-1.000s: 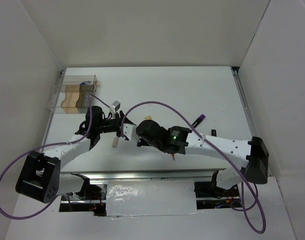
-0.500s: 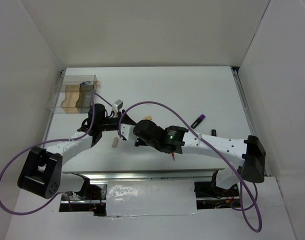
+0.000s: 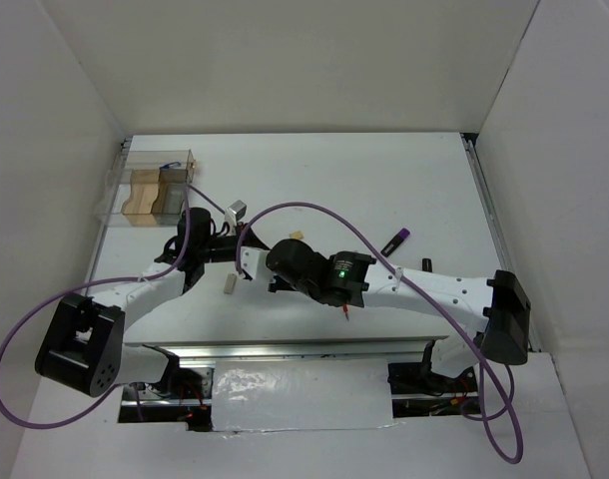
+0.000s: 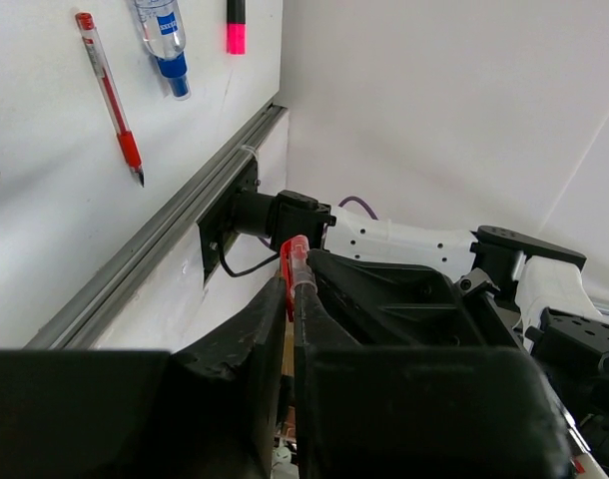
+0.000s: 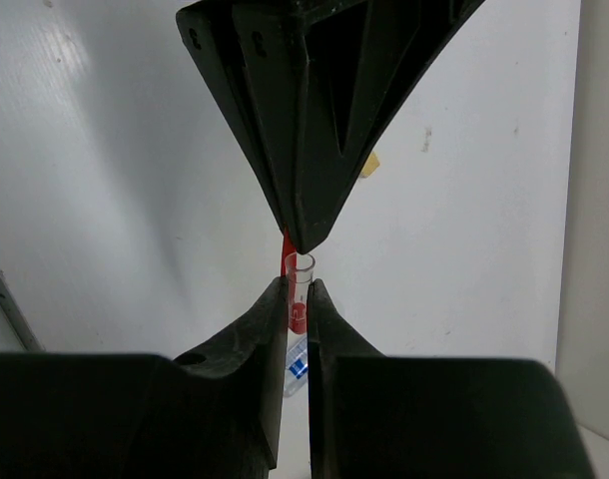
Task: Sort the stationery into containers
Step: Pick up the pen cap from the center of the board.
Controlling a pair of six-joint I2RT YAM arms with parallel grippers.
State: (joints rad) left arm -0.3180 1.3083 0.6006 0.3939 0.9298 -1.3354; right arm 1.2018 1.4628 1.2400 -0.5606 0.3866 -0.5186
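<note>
Both grippers meet over the middle of the table point(image 3: 314, 180) on 1 pen point(image 4: 297, 257) cap, clear w/ a red end. L gripper point(image 4: 295, 287) is closed on the clear, open end, a finger pressing each side; R gripper point(image 5: 297, 291) is clamped on the same cap from the opp. direction, jaws nearly together; cap held off the table between the 2.

On the table: red pen point(image 4: 110, 95) lying near the front rail point(image 4: 155, 249); blue-capped tube point(image 4: 165, 35) & pink-black marker point(image 4: 236, 12) beyond it, side by side, not touching; purple marker point(image 3: 395, 240) alone to the R of the grippers; tan eraser point(image 3: 228, 284) just on the near side of them; 2nd tan eraser point(image 3: 297, 235) just behind the R arm. Clear box point(image 3: 150, 188) sits at the far L; tan & brown blocks show through its walls; which compartment, can't tell.
</note>
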